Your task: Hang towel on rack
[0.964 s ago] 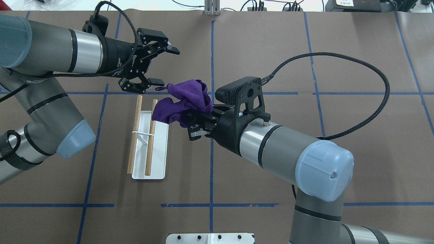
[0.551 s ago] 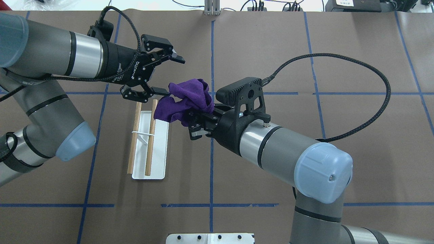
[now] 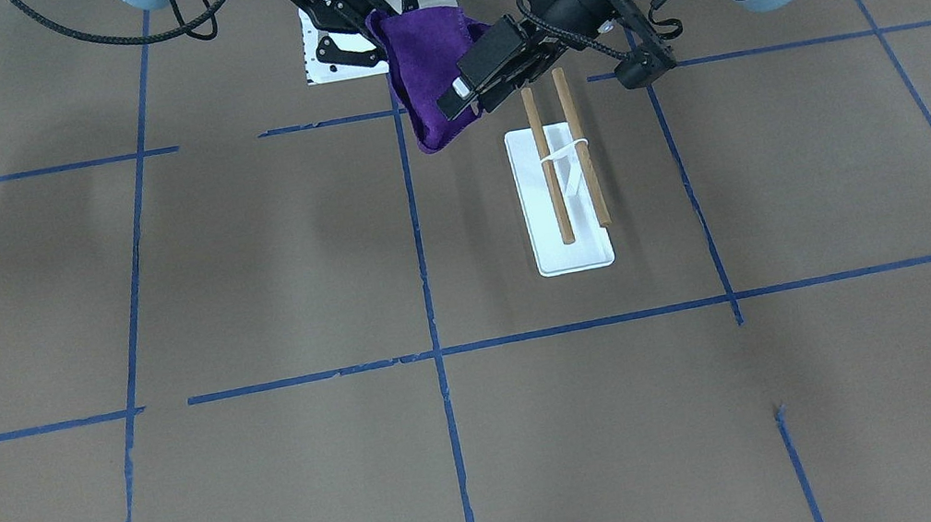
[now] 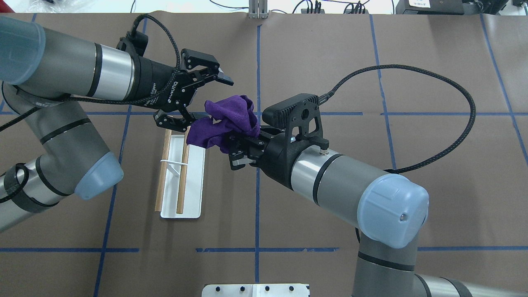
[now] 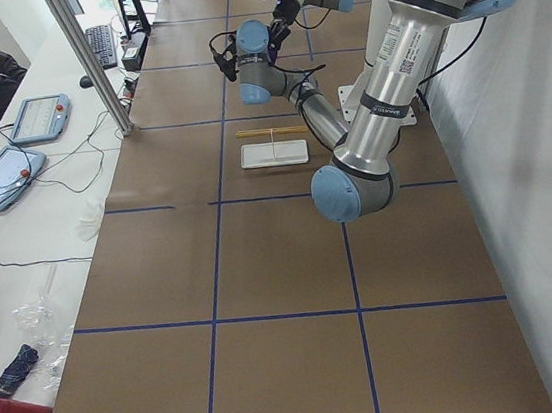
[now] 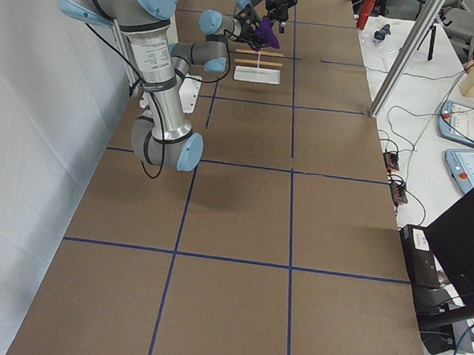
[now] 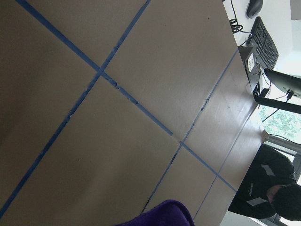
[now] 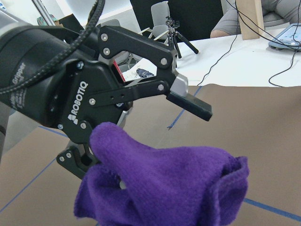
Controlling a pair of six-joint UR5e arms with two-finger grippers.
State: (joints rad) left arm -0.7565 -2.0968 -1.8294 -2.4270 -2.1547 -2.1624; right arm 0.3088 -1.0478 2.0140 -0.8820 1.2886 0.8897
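Note:
The purple towel [image 4: 225,117] hangs bunched in my right gripper [image 4: 238,142], which is shut on it above the table. It also shows in the front view [image 3: 426,71] and in the right wrist view [image 8: 164,188]. My left gripper [image 4: 208,99] is open, one finger [image 4: 225,78] beyond the towel and the other at its left end. The right wrist view shows these open jaws [image 8: 136,134] straddling the cloth. The rack [image 4: 192,181] stands just below the towel's left end, with a white base and two wooden dowels [image 4: 162,173]; it shows in the front view [image 3: 565,198].
The brown table cover carries a blue tape grid [image 4: 257,62]. A black cable [image 4: 412,72] loops from my right wrist camera over the right half. A white pedestal plate [image 4: 255,290] lies at the near edge. Cables and equipment show beyond the table's far edge.
My left gripper has moved right and slightly down toward the towel, still open, so its jaws now straddle the towel's left end. My right gripper and the towel have barely moved.

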